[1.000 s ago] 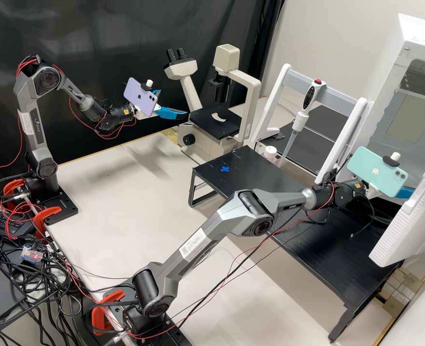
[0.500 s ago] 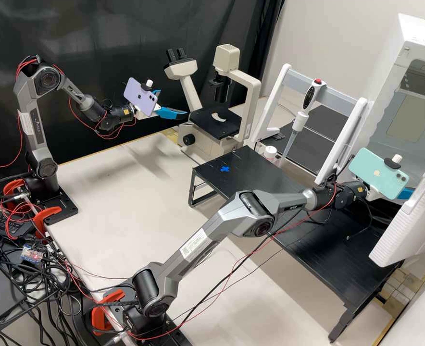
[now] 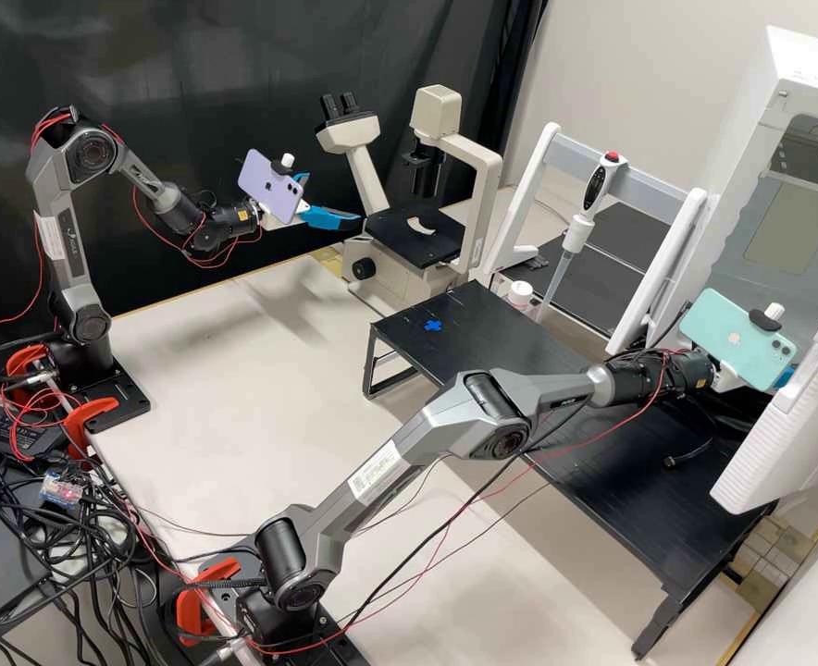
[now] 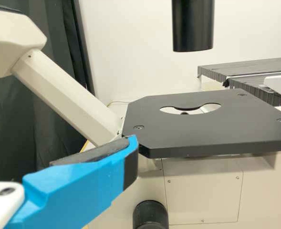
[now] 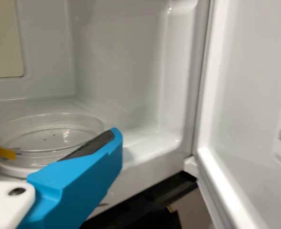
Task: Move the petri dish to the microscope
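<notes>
In the high view the left gripper point(image 3: 334, 199) stands open at the microscope's left side. In the left wrist view the left gripper point(image 4: 53, 137) has one blue finger beside the black microscope stage point(image 4: 178, 131), nothing held. The right gripper point(image 3: 784, 376) is at the mouth of the white cabinet point(image 3: 811, 79) in the high view, mostly behind its phone. Inside, in the right wrist view, the clear petri dish point(image 5: 59, 138) with a yellow mark rests on a white round base. The closed right gripper point(image 5: 52, 130) has fingers on either side of it; contact cannot be told.
The cabinet door point(image 5: 254, 105) stands open beside the right gripper. A black raised table point(image 3: 520, 347) lies below the right arm. A pipette point(image 3: 579, 227) hangs from a white frame point(image 3: 654, 180) between microscope point(image 3: 483, 199) and cabinet. Cables trail below the right arm.
The right arm's wrist and phone have moved rightward and slightly down, farther into the cabinet opening. The left arm has kept still.
</notes>
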